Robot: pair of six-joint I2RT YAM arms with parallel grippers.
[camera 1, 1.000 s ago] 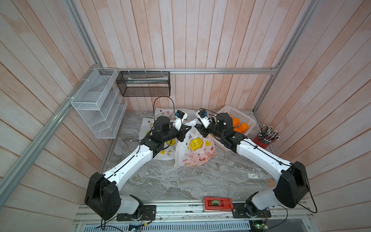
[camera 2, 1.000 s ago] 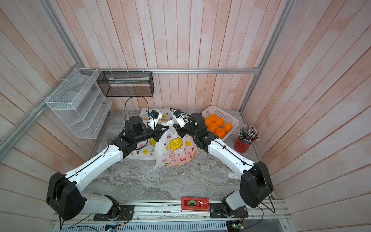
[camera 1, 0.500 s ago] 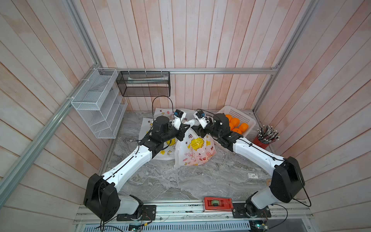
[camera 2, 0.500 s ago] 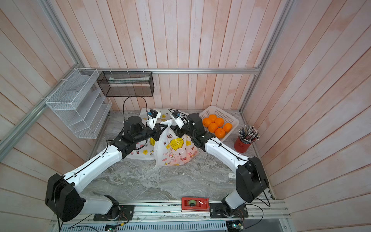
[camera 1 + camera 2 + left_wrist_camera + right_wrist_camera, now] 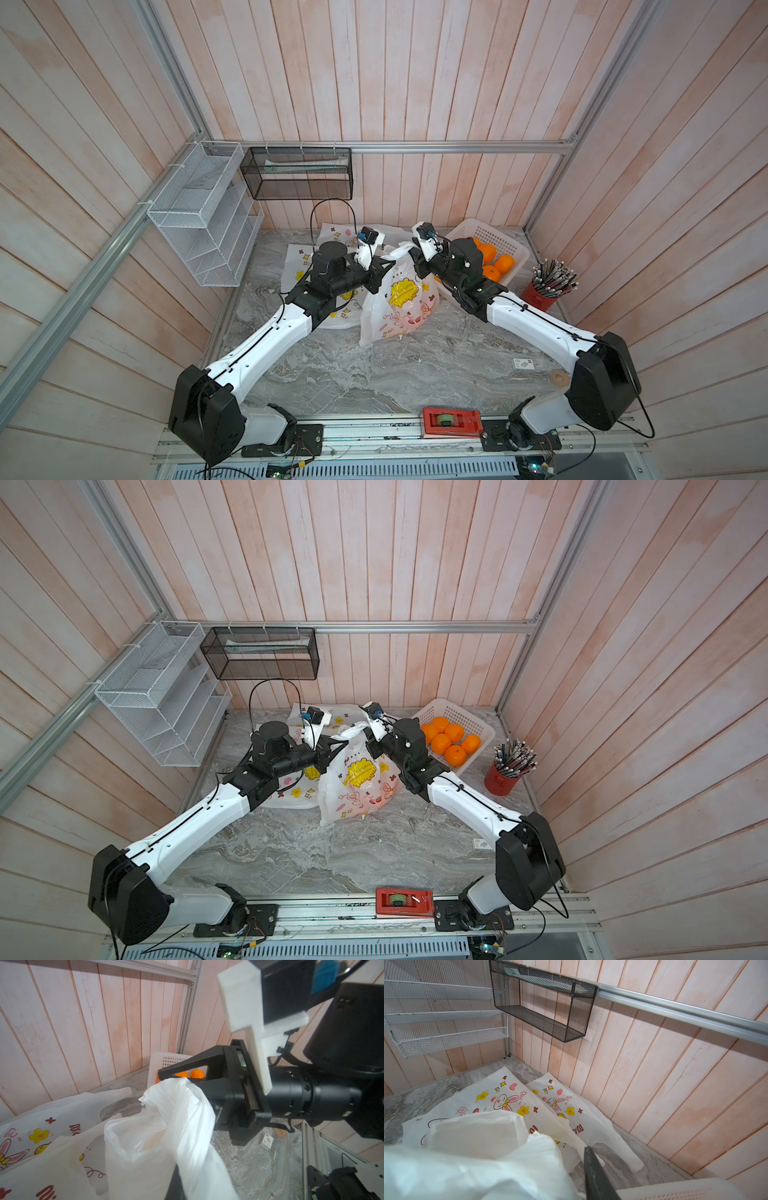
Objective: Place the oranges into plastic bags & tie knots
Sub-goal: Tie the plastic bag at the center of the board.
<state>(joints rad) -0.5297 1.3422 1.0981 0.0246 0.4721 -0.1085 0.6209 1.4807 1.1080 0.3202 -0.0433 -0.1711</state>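
The work surface was a grey marbled tabletop (image 5: pixel 374 374) boxed in by pale pink plank walls (image 5: pixel 415 83), with an aluminium rail (image 5: pixel 457 146) running across the back. A white wire shelf (image 5: pixel 199 216) hung on the left wall and a black mesh basket (image 5: pixel 299 174) on the back wall. In the back right corner a white perforated basket (image 5: pixel 469 719) held loose oranges (image 5: pixel 446 739), and a red cup of pencils (image 5: pixel 503 779) stood beside it. Flat plastic bags (image 5: pixel 508 1097) printed with bunnies, hearts and yellow flowers lay spread against the back wall. In front of them, at the middle of the table, stood a filled plastic bag (image 5: pixel 399 307), an orange tint showing through its thin white film. The two arms met over its top. The left gripper (image 5: pixel 379 270) had its jaws pressed together on one handle strap (image 5: pixel 187 1126), which rose taut from it towards the other arm. The strap's end lay between the jaws of the right gripper (image 5: pixel 174 1078), just beside the bag's mouth; whether those jaws pinched it or stood slightly apart could not be told.
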